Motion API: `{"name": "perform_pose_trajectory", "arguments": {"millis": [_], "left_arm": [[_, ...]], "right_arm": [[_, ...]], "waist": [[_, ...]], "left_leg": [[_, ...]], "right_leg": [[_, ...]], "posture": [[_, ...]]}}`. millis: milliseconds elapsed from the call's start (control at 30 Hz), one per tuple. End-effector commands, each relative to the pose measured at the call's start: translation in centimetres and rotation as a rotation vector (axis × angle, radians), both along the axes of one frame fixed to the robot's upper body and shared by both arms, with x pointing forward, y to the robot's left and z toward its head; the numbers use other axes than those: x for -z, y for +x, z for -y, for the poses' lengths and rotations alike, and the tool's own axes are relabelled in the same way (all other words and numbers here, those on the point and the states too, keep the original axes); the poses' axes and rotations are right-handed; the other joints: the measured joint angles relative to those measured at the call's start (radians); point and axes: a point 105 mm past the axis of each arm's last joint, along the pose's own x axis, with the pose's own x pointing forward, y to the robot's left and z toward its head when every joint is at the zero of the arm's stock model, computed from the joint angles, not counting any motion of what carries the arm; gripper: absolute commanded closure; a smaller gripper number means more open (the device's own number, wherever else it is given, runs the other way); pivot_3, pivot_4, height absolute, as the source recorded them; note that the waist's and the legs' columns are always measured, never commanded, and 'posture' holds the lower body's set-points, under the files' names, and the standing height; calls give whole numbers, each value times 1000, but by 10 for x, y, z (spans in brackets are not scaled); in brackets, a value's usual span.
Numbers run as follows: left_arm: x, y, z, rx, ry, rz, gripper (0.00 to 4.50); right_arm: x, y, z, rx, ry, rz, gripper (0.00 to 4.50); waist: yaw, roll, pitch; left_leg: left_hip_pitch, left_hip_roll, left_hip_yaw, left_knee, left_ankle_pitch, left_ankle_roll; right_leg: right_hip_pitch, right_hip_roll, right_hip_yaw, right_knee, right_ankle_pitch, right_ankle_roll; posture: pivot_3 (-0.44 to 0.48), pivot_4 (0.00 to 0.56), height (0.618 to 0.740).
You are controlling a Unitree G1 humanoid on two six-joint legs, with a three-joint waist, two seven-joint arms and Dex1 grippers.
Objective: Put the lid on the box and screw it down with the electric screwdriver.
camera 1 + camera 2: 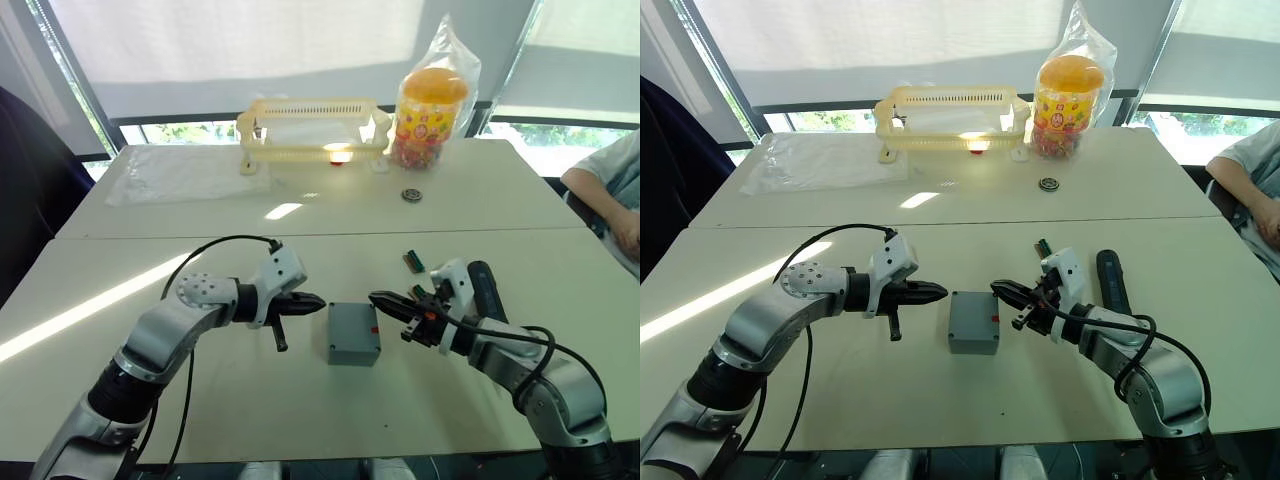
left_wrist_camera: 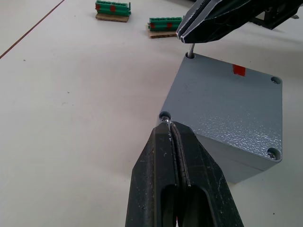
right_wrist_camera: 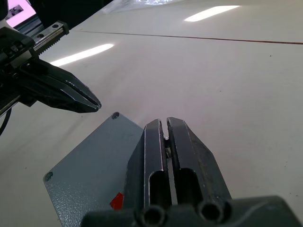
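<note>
On the smooth white table (image 1: 300,400), both closed end effectors flank the lidded textured grey box (image 1: 353,333).

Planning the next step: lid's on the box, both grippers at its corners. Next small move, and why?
Probably open the right gripper and lift it clear. It pinches a screw that stands upright with its tip in the lid's corner hole, so it looks seated. The left gripper is shut at another corner; the screwdriver lies on the table, unheld.
</note>
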Motion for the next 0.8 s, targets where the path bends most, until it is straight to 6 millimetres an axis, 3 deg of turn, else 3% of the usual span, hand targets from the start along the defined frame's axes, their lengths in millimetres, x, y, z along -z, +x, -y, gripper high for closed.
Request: {"name": "perform_pose_trajectory", "arguments": {"millis": [33,433,533,567,667,800], "left_arm": [[-7,-3,5,24,-5,42,4500],[-8,-3,7,26,-12,43,4500],[-9,-3,7,26,-14,45,4500],[-9,-2,6,26,-14,46,4500],[-12,1,6,16,-38,43,4500],[-13,2,6,15,-41,46,4500]], "right_arm": [[-7,0,-1,-8,-9,42,4415],[-5,-2,-8,-71,-73,44,4415],[-9,-1,-6,-73,-87,68,3587],[-13,1,-5,-64,-84,75,2946],[-27,2,-3,-64,-49,83,1582],[-45,0,2,-70,-19,101,1582]], "waist": [[0,0,0],[0,0,0],[0,0,0],[0,0,0],[0,0,0],[1,0,0]], "left_leg": [[0,0,0,0,0,0],[0,0,0,0,0,0],[0,0,0,0,0,0],[0,0,0,0,0,0],[0,0,0,0,0,0],[0,0,0,0,0,0]], "right_leg": [[0,0,0,0,0,0],[0,0,0,0,0,0],[0,0,0,0,0,0],[0,0,0,0,0,0],[0,0,0,0,0,0],[0,0,0,0,0,0]], "posture": [[0,150,740],[0,150,740],[0,150,740],[0,150,740],[0,150,740],[0,150,740]]}}
